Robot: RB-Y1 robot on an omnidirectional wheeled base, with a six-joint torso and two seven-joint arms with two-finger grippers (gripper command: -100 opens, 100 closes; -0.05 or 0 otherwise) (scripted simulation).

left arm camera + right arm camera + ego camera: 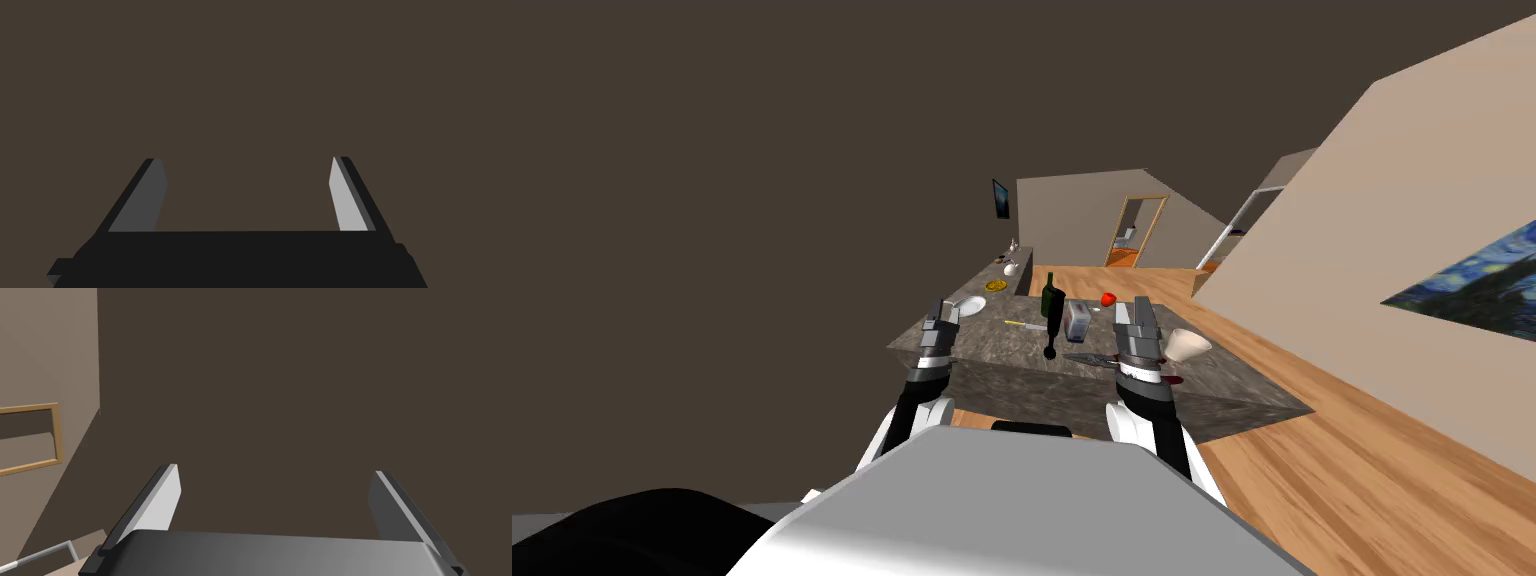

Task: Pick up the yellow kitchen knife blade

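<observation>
Grey stone counter (982, 342) carries the yellow knife (1022, 324), lying flat between a white plate (972, 306) and a dark bottle (1052, 296). The left gripper (945, 308) and right gripper (1134, 308) hover spread and empty. A careless reach may topple the bottle or grab the red knife (1097, 359).

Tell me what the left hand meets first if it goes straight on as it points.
Likely the dark brown wall: nothing shows between it and the open left hand. How far off it is remains unclear.
</observation>
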